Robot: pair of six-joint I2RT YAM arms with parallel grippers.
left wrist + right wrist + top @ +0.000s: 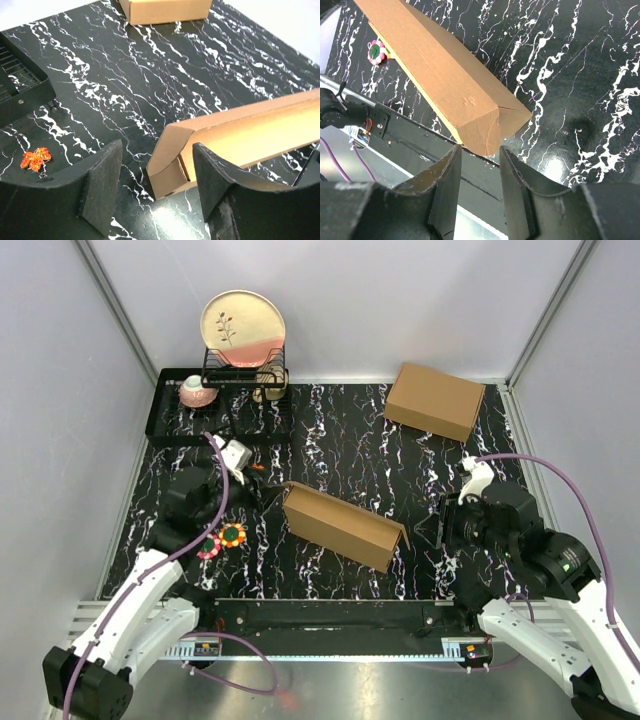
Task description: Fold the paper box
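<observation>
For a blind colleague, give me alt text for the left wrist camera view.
The open left gripper frames the near end of the partly folded paper box on a black marbled table. A second, made-up box sits at the far edge; an orange leaf-shaped piece lies left.

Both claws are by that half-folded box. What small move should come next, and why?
Probably the left gripper eases forward to pinch the open end of the box: its jaws are open and that end lies just ahead. The right gripper, also open, holds nothing.
</observation>
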